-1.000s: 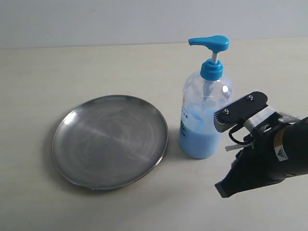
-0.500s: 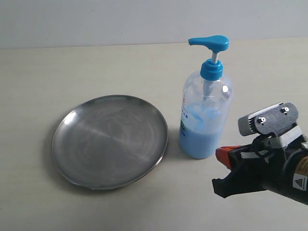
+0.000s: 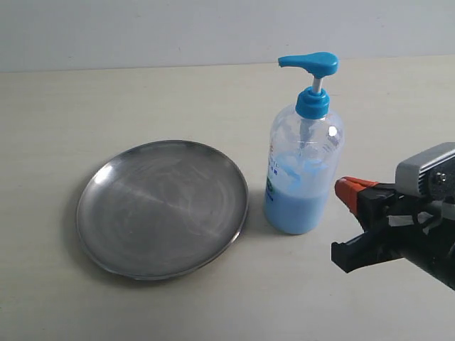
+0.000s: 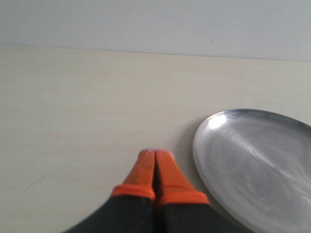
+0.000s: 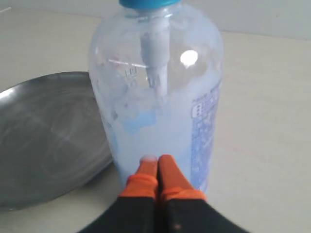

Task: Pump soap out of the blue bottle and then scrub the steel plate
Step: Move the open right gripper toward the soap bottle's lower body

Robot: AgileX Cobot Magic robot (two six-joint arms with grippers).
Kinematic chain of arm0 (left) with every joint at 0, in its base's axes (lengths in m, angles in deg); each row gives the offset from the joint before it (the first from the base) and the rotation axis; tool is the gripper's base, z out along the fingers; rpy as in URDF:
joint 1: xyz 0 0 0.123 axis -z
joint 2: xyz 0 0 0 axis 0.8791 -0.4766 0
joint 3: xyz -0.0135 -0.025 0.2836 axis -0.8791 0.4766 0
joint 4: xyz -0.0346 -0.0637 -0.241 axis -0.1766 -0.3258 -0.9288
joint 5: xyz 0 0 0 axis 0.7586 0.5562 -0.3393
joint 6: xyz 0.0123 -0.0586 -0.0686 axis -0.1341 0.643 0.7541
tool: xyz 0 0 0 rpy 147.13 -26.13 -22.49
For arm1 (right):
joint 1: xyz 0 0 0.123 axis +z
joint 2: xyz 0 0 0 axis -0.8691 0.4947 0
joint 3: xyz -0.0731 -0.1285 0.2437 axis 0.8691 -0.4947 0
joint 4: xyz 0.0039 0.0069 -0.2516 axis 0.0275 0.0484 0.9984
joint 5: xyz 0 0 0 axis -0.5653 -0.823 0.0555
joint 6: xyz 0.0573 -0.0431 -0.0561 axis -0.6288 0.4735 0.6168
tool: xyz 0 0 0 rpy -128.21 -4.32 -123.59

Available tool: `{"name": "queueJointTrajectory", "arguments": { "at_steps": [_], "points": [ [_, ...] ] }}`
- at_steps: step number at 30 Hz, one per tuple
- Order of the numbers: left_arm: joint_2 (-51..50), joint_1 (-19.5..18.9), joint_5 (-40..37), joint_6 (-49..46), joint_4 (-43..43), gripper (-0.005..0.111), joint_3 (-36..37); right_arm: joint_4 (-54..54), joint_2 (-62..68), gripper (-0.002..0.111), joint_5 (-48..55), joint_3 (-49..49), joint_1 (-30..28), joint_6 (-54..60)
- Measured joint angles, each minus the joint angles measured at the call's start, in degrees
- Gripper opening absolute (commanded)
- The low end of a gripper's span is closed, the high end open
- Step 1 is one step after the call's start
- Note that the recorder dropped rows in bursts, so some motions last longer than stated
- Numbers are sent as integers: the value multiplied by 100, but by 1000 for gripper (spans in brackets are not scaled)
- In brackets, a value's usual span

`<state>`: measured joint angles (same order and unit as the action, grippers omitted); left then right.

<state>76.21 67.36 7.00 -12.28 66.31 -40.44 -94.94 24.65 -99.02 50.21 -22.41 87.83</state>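
Right gripper [image 3: 348,192] sits lower right of the exterior frame, nearest the camera. Its orange fingertips are pressed together with nothing held. The tips are just beside the lower body of the blue bottle [image 3: 302,170]; contact can't be told. The right wrist view agrees: closed tips aimed at the bottle's belly. That looks too low for pumping, since the pump head [image 3: 310,64] is up at upper centre-right, so the arm likely has to rise.

Left gripper [image 4: 155,167] is outside the exterior frame. Its wrist view shows it closed and empty, near the rim of the steel plate [image 4: 252,165], probably waiting to scrub.

The plate lies flat centre-left, its right rim just beside the bottle base, with the nozzle pointing toward the plate. Soap [image 3: 291,209] is all in the bottle, none seen on the plate.

Bare table [image 3: 106,99] gives open room left of and behind the plate. Its far edge meets the wall [image 3: 142,28] at the top of the frame.
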Motion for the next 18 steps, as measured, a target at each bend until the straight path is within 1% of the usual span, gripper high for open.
{"name": "queueJointTrajectory", "arguments": {
  "at_steps": [1, 3, 4, 6, 7, 9, 10, 14, 18],
  "points": [
    [0, 0, 0, 0, 0, 0, 0, -55, 24, 8, -43, 0, 0, 11],
    [0, 0, 0, 0, 0, 0, 0, -210, 120, 21, -83, 0, 0, 11],
    [0, 0, 0, 0, 0, 0, 0, -265, 164, 33, -98, 0, 0, 11],
    [0, 0, 0, 0, 0, 0, 0, -306, 284, 52, -112, -23, 0, 11],
    [0, 0, 0, 0, 0, 0, 0, -316, 333, 69, -112, -23, 0, 11],
    [0, 0, 0, 0, 0, 0, 0, -302, 441, 91, -99, -23, 0, -35],
    [0, 0, 0, 0, 0, 0, 0, -260, 480, 104, -99, -23, 0, -48],
    [0, 0, 0, 0, 0, 0, 0, -88, 600, 105, -99, -23, 0, -98],
    [0, 0, 0, 0, 0, 0, 0, 67, 594, 105, -123, 12, 0, -426]
  ]
}}
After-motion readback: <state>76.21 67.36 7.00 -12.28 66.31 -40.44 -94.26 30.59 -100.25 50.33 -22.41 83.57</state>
